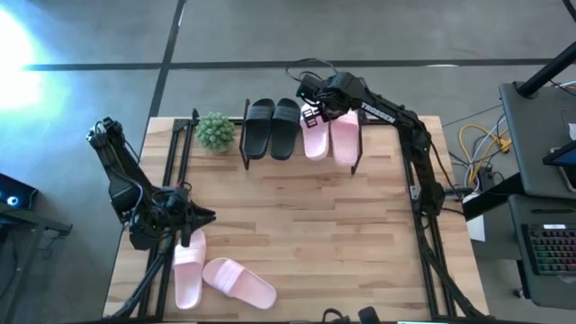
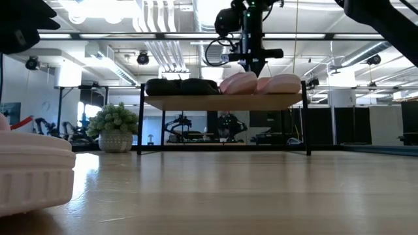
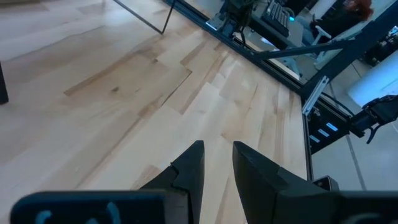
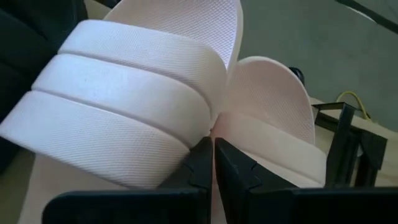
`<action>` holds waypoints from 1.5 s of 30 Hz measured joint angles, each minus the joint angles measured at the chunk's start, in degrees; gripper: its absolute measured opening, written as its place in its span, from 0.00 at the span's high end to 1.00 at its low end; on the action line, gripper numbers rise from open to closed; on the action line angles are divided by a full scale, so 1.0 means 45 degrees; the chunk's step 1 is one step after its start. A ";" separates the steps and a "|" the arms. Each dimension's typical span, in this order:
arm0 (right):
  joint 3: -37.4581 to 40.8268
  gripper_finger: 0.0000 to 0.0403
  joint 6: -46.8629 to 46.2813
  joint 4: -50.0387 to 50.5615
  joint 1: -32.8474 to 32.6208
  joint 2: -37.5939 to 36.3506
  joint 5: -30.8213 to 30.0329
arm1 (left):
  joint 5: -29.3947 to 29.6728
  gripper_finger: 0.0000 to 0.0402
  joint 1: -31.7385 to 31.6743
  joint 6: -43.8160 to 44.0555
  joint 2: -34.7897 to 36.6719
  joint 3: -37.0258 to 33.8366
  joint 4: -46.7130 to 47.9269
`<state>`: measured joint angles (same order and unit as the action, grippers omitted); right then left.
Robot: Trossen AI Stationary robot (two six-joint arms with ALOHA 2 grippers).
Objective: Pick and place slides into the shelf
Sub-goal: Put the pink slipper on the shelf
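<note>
Shelf (image 1: 270,160) at far edge of worktop (image 1: 306,234), plant (image 1: 215,131) at its left. On top: two black slides (image 1: 270,127), then two pink slides (image 1: 330,137) to their right. Right gripper (image 1: 314,106) over that pink pair, jaws closed, tips between the two. Left gripper (image 1: 203,216) near left, jaws part open, empty, beside two more pink slides (image 1: 216,274) on the worktop.

We are in a robotics lab or open industrial workspace. Past the butcher-block table (image 2: 261,189) we see exposed ceiling ducts (image 2: 160,46), strip lighting and other robot rigs (image 2: 183,127) on black frames. From above, a polished concrete floor (image 1: 99,36), a keyboard (image 1: 551,252) and loose cables (image 1: 477,144) flank the table.
</note>
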<state>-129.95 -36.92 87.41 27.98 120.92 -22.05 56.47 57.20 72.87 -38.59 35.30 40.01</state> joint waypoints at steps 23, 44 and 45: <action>-0.0165 0.97 0.0481 0.0620 -0.0156 -0.0934 -0.1210 | 0.0045 0.83 -0.0139 -0.0011 -0.0058 -0.0018 0.0000; -0.0083 0.97 0.0899 -0.0969 -0.0229 -0.0064 0.0477 | 0.0204 0.83 -0.0139 0.0037 -0.0092 -0.0018 -0.0013; -0.0074 0.97 0.0918 -0.0946 -0.0226 0.0001 0.0519 | 0.0204 0.83 -0.0139 0.0037 -0.0092 -0.0018 -0.0019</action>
<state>-130.29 -32.79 83.15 26.96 120.92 -19.72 57.39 56.58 73.03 -39.00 35.22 39.92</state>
